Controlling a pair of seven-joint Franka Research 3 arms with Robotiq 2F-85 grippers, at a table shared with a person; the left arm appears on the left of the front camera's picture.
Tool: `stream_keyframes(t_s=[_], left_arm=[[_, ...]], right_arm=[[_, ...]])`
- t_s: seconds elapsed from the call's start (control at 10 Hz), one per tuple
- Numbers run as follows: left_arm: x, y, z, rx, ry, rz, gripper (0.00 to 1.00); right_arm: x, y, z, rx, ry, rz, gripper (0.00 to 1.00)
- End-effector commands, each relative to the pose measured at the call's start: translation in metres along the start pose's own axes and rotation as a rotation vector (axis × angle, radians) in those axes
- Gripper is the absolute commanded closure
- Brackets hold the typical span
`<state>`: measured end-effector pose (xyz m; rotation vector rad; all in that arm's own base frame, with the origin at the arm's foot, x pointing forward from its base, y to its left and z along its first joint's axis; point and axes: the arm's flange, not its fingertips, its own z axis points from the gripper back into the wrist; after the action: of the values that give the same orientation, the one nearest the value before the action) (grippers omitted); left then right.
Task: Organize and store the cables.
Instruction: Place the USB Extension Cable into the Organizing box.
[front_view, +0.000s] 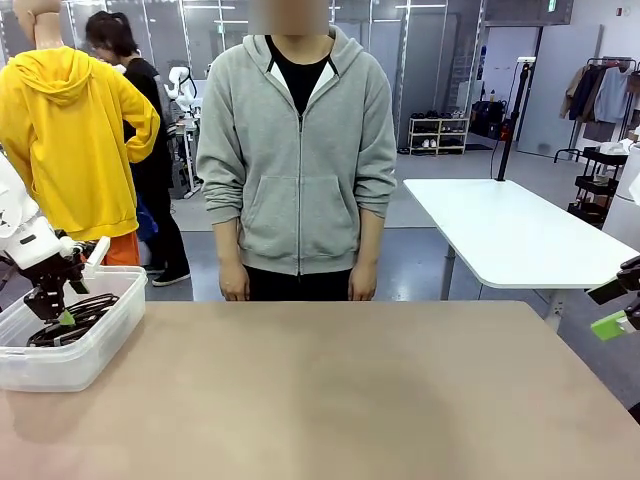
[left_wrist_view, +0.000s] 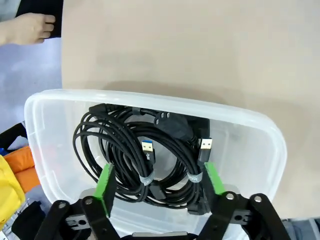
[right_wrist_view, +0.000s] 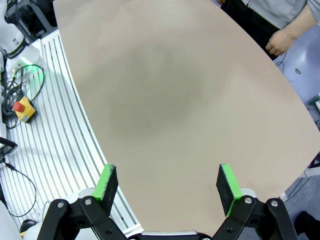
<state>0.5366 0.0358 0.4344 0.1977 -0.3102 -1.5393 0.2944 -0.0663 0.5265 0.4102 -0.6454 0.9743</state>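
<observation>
Tan table (front_view: 340, 390), bin (front_view: 105, 335) at lower left of front view.
Cables (left_wrist_view: 145, 155) coiled inside bin; left gripper (left_wrist_view: 157, 182) above with jaws wide, right gripper (right_wrist_view: 167, 182) wide, empty. Storing looks done.

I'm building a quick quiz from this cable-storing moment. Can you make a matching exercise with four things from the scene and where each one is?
Column one:
1. cables
2. left pincer
3. right pincer
4. person's hands

Column two:
A. open above the bare tabletop
B. hanging at the table's far edge
C. coiled inside the clear bin
D. open over the bin, pads either side of the coils

Pairs: 1-C, 2-D, 3-A, 4-B
</observation>
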Motion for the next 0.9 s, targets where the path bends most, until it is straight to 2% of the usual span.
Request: stream_keyframes(t_s=[0.0,0.2,0.3,0.8], left_arm=[[0.002,-0.006,0.013,-0.007,0.007,0.04,0.0],[0.007,-0.018,0.016,-0.002,-0.013,0.103,0.0],[0.004,-0.001,0.01,0.01,-0.004,0.034,0.0],[0.004,-0.001,0.01,0.01,-0.004,0.034,0.0]], right_arm=[[0.002,0.001,0.0,0.003,-0.002,-0.011,0.0],[0.002,0.001,0.0,0.003,-0.002,-0.011,0.0],[0.002,0.001,0.0,0.003,-0.002,-0.011,0.0],[0.002,0.001,0.0,0.003,-0.002,-0.011,0.0]])
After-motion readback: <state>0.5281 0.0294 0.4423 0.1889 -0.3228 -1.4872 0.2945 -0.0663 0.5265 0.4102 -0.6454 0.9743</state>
